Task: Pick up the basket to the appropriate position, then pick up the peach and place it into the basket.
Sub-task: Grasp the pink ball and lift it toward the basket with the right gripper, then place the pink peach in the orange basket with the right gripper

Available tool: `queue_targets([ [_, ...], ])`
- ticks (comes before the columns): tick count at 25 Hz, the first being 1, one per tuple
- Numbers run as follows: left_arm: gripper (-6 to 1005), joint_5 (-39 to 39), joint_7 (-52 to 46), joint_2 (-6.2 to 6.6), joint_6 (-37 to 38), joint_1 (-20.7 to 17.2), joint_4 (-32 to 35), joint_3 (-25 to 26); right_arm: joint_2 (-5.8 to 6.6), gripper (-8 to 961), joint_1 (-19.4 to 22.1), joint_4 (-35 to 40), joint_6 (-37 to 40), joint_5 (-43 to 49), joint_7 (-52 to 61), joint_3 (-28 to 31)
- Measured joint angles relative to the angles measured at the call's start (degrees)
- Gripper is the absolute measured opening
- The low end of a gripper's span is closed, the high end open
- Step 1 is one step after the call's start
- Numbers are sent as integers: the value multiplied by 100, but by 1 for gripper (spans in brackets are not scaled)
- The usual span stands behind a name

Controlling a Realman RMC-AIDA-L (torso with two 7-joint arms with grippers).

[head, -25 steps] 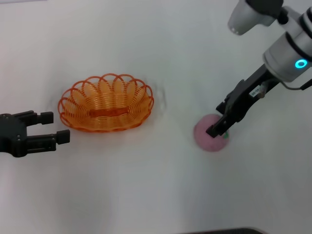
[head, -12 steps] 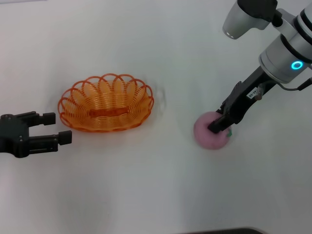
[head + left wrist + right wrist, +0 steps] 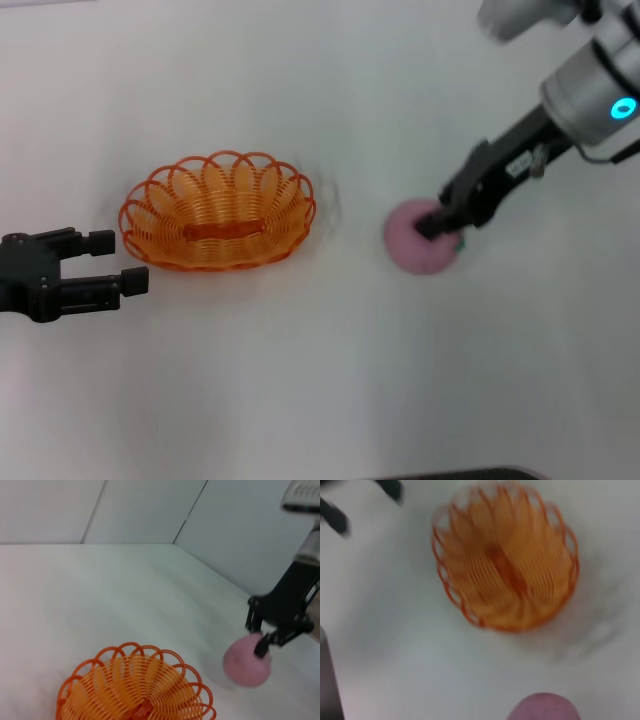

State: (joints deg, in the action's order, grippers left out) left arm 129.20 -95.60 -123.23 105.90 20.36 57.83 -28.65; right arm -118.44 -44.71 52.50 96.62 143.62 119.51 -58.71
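Table (image 3: 300, 400): white surface across the whole head view, bare between and around the items; its near edge shows at the bottom of that view, a wall corner beyond it in the left wrist view.

Right arm (image 3: 585, 90): reaches in from the far right. Right gripper (image 3: 440, 222) is clamped on the peach, fingers pressed to the fruit's right side and top.

Basket (image 3: 217, 212): orange wire oval, resting flat on the table left of centre, nothing in it. Same spot as a second ago, so its placing looks settled. Also seen in the right wrist view (image 3: 505, 565), which looks straight into it.

Left gripper (image 3: 105, 262): parked just left of the basket, near its rim but apart from it, fingers spread, holding nothing.

Peach (image 3: 420, 238): pink ball, well to the right of the basket. It sat lower and further right a second ago; it now lies closer to the basket and appears lifted, a faint shadow beneath it in the left wrist view (image 3: 246, 661). Judged: carrying has begun.

Clearance: open table between peach and basket; nothing bars the way. The scalloped rim on the basket's right is the one edge to clear before release.
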Motion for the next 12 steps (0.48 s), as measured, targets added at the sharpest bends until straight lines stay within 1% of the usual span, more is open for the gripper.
queue_targets([
  [3,861,0,-1,0,-3,-2,-2,0,76,159,21,132,201,-597,-330,486],
  [6,861,0,-2,0,-7,-5,-8,-11,97,145,27,108,217,-1241,-652,795],
  [8,861,0,-2,-3,-25,-3,-28,-46,51,136,14,-19,54,-1609,-892,821],
  [10,861,0,-2,-8,-59,-1,-55,-109,-63,119,-35,-234,-220,-1922,-1165,785],
  [12,861,0,-2,-9,-73,1,-71,-131,-144,102,-94,-535,-514,-2192,-1486,697],
])
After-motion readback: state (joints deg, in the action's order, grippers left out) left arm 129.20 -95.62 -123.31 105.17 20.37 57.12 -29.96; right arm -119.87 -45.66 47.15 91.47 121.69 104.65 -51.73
